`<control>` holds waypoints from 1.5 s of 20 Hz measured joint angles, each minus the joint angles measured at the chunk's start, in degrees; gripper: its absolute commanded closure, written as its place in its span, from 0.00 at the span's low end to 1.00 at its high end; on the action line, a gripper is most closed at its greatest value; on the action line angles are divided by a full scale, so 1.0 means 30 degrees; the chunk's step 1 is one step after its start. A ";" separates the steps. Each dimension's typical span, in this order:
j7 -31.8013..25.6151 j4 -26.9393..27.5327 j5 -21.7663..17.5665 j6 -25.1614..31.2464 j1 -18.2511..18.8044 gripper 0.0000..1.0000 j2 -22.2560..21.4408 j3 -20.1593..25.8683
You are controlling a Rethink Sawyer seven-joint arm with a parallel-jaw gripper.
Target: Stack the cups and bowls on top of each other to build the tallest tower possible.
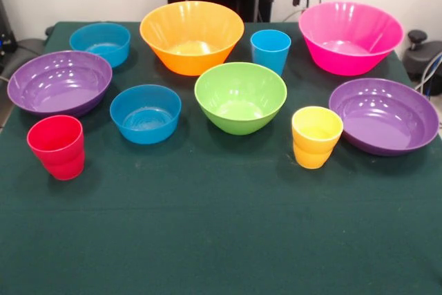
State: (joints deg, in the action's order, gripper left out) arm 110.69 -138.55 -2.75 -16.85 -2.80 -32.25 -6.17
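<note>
We count three cups (270,49) and seven bowls (239,97) standing apart on the green table (221,240) (nothing stacked); the gripper itself isn't visible, so we cannot judge its fingers.

- Bright, even indoor light falls from above on the green table (221,240).
- Soft short shadows lie under the red cup (56,147) and yellow cup (316,137), mostly on their near side.
- White glare patches shine inside the orange bowl (191,36), pink bowl (350,36) and both purple bowls (59,82) (384,115).
- The far wall looks pale and washed out.
- Near cloth is slightly soft and grainy; bowl rims stay fairly crisp.
</note>
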 measured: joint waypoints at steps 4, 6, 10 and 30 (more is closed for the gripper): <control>0.0439 -0.0041 -0.0075 -0.0605 -0.0278 0.00 0.0757 -0.0118; 0.0592 -0.0041 -0.0158 -0.0860 -0.0347 0.00 0.1148 -0.0132; 0.0934 -0.0033 -0.0332 -0.1517 -0.0438 0.00 0.2091 -0.0140; 0.1114 0.0201 -0.0356 -0.4054 -0.1434 0.00 0.6289 -0.0157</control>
State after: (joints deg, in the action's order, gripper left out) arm 114.03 -137.94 -3.81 -29.01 -7.10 -13.39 -6.64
